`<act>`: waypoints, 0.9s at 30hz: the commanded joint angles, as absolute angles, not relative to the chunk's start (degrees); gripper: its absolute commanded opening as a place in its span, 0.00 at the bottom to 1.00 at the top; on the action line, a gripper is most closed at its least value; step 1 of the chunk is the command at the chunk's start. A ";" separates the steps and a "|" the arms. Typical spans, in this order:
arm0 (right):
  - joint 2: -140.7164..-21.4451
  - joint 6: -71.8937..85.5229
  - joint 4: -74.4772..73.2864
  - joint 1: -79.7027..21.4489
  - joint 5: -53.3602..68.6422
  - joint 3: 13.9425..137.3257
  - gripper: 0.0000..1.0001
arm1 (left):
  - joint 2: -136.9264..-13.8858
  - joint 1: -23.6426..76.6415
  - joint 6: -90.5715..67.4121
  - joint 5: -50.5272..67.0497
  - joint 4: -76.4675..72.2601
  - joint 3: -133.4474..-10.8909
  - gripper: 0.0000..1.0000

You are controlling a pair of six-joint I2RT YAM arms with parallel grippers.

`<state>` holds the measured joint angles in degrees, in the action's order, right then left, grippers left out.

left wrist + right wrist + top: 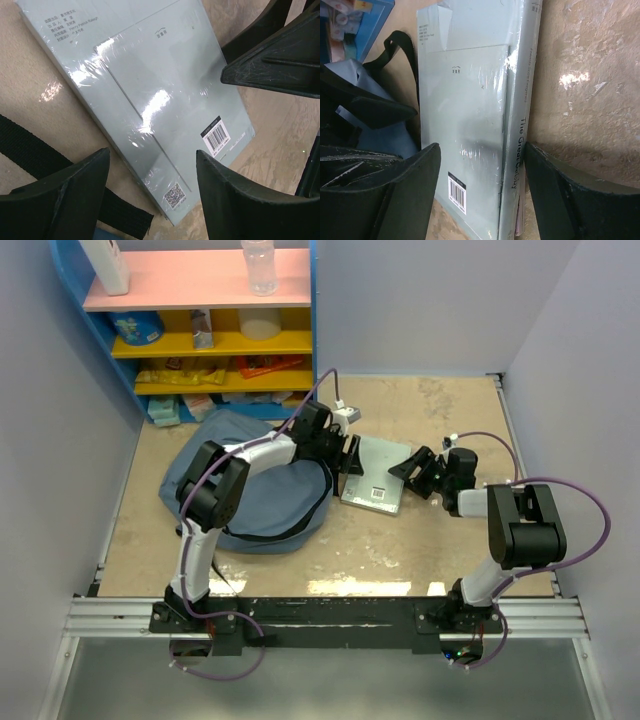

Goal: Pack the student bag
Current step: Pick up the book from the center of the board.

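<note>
The slate-blue student bag (250, 495) lies flat on the left of the table, with its black strap (30, 145) trailing toward a shrink-wrapped pale grey book (378, 480). The book lies just right of the bag. My left gripper (352, 456) is open at the book's left edge, and the book's corner (160, 90) shows between its fingers (152, 152). My right gripper (408, 472) is open at the book's right end. In the right wrist view its fingers (482, 146) straddle the book (465, 100) and its spine, without closing on it. Bag fabric (385, 137) shows behind.
A blue shelf unit (200, 320) with pink and yellow shelves stands at the back left, holding a bottle (258, 265) and packets. Pale walls close in the table on the left, right and back. The two grippers face each other across the book.
</note>
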<state>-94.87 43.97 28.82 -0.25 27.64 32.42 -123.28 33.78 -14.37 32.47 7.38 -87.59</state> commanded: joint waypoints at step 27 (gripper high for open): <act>-97.47 43.24 24.34 -0.17 28.65 29.45 0.72 | -125.59 37.88 -15.64 33.92 6.85 -93.07 0.74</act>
